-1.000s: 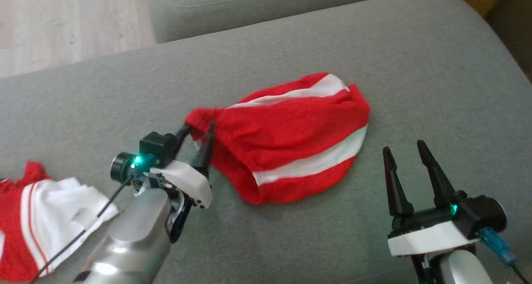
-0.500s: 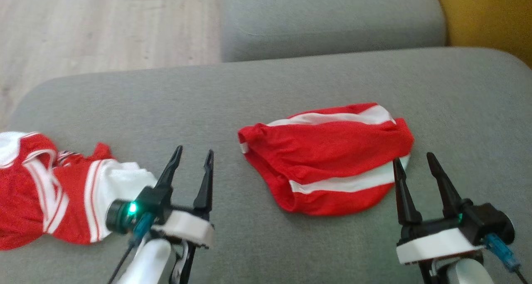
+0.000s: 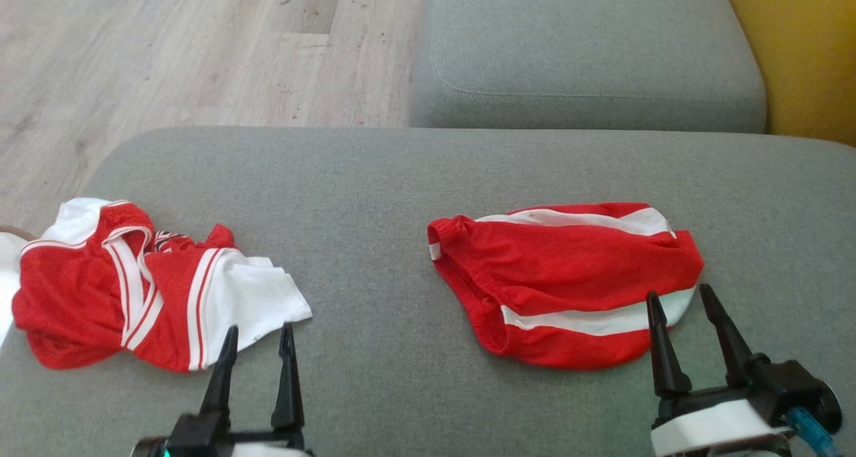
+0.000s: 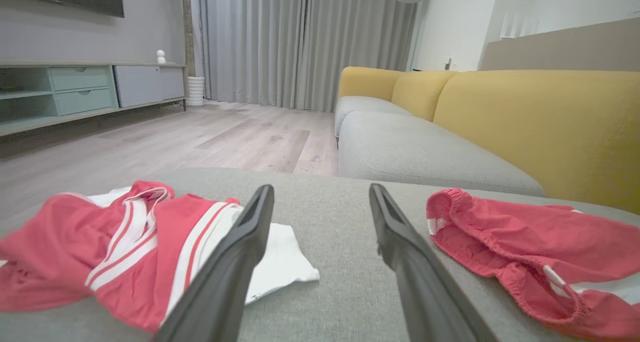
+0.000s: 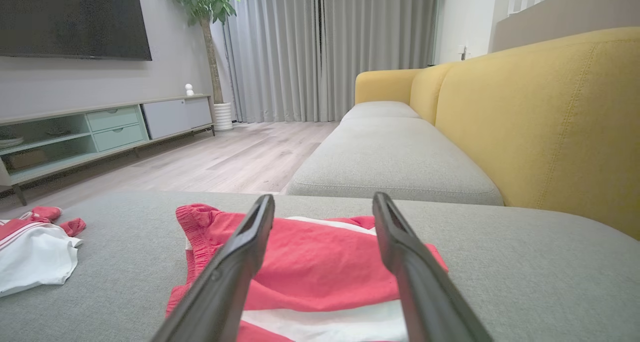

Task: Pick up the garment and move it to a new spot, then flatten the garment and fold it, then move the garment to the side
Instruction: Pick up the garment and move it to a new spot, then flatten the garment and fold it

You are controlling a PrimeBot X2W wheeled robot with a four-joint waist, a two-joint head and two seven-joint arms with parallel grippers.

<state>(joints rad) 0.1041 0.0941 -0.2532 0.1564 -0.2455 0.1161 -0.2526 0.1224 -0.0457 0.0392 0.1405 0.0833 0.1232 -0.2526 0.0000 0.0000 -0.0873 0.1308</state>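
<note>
Red shorts with white stripes (image 3: 568, 283) lie folded on the grey cushion (image 3: 374, 189), right of centre; they also show in the left wrist view (image 4: 530, 252) and right wrist view (image 5: 320, 277). My left gripper (image 3: 259, 336) stands open at the lower left, empty, between the two garments (image 4: 320, 194). My right gripper (image 3: 679, 300) is open and empty at the shorts' near right edge, its fingers (image 5: 240, 262) hovering just over the fabric.
A crumpled red and white jersey (image 3: 140, 283) lies at the cushion's left edge. Beyond are a second grey seat cushion (image 3: 582, 49), a yellow sofa back (image 3: 802, 49) on the right, and wooden floor (image 3: 167, 49) at the far left.
My left gripper let go of the shorts' waistband and pulled back to the lower left, open. The shorts now lie flat. The head camera has tilted, bringing more of the jersey and floor into view.
</note>
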